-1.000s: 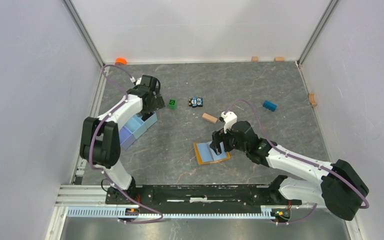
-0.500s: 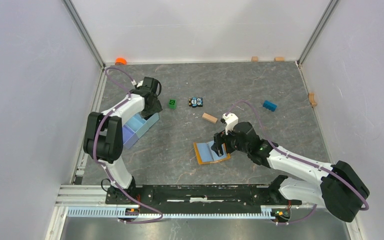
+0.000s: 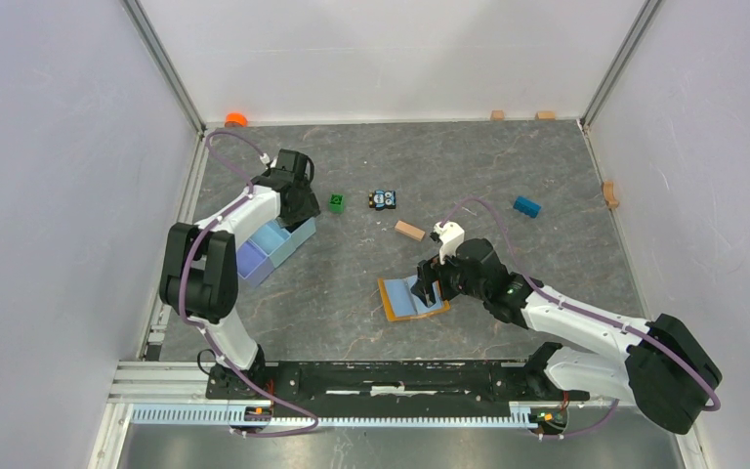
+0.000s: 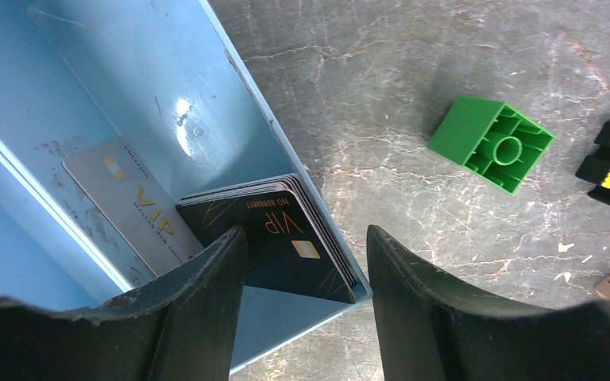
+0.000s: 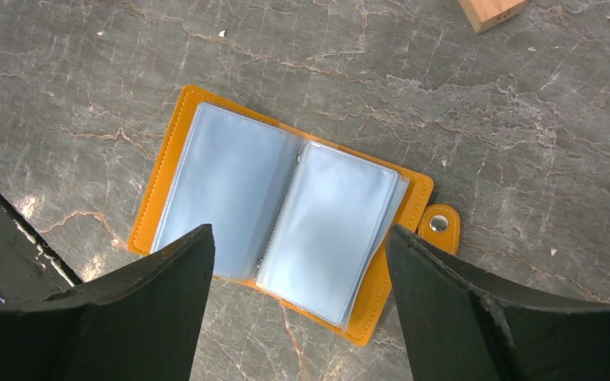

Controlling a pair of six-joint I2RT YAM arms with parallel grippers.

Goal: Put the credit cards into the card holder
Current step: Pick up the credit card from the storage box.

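The left gripper (image 4: 306,234), half-closed, straddles the black credit cards (image 4: 266,230) and the tray (image 4: 127,79) wall; whether it grips, I cannot tell. It should pinch cards alone, not wall. The card holder (image 5: 230,198) lies open at four o'clock beneath the wide, empty right gripper (image 5: 299,234).

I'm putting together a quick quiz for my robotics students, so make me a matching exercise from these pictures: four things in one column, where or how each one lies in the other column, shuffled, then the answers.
Things
1. black VIP cards
2. silver VIP card
3. card holder
4. green block

Places and states
A. spread open on the table
B. alone beside the divider of the light blue tray
C. on the table, hollow side showing
D. stacked in the tray's corner

Pairs: 1-D, 2-B, 3-A, 4-C
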